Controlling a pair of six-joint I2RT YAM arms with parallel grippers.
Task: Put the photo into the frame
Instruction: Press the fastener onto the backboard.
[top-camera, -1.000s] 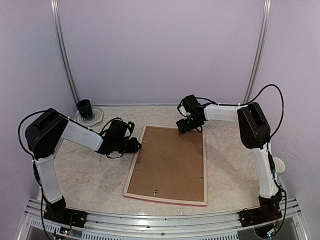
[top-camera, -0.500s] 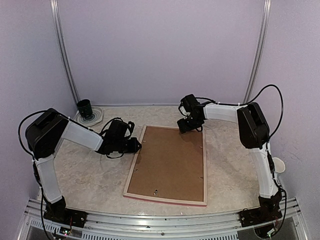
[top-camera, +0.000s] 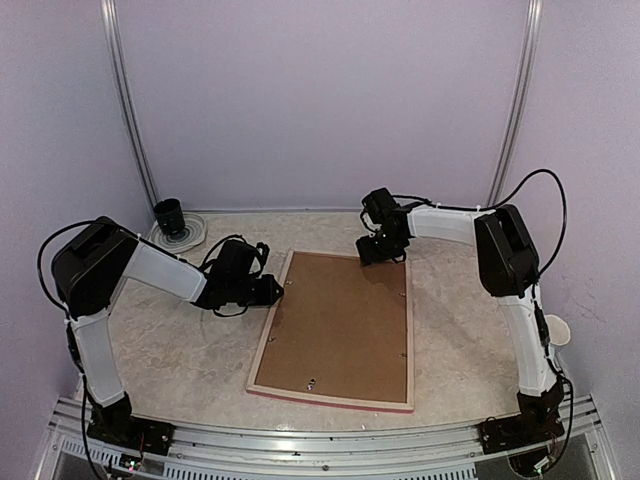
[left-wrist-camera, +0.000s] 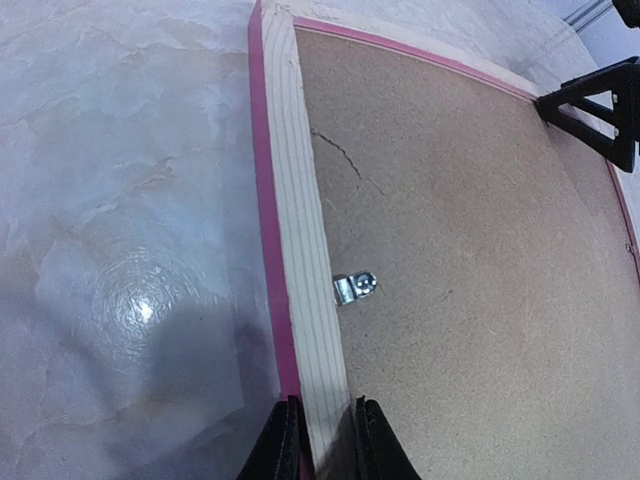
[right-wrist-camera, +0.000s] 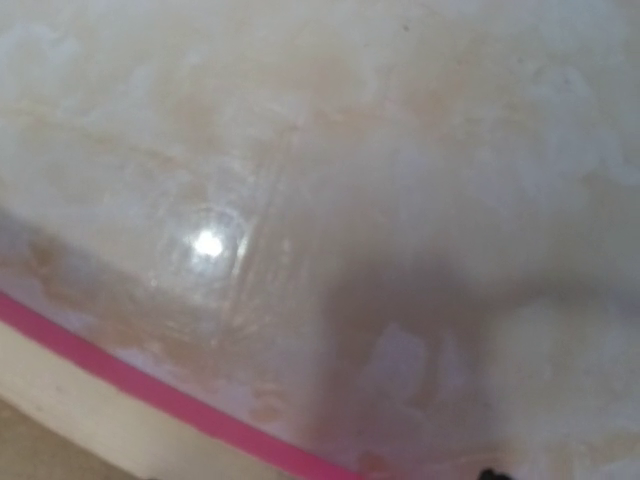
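Lilac walls box in a marble-look worktop (top-camera: 180, 340) on three sides. At its middle the frame (left-wrist-camera: 305, 220) lies face down, pale wood back up, with the brown backing board (top-camera: 340, 330) seated inside it. That lay suits loading, since the back is where a print goes in. The photo shows in no view, and I cannot tell whether it sits under the board.

The left pincer (left-wrist-camera: 326, 435) is clenched on the frame's rail at 10 o'clock. One finger (left-wrist-camera: 285, 445) is outside on the pink edge and the other inside against the board, likely to steady or tip the frame. A metal turn clip (left-wrist-camera: 355, 288) sits just ahead of it, at the seam of rail and board. The right pincer (top-camera: 383, 250) hovers at the 1 o'clock corner with a tip at the inner edge; I cannot tell whether it is released or clenched.

Open worktop lies at 9 and 3 o'clock. The back wall is near at 12, and a dark cup (top-camera: 169, 213) stands well apart at 10.
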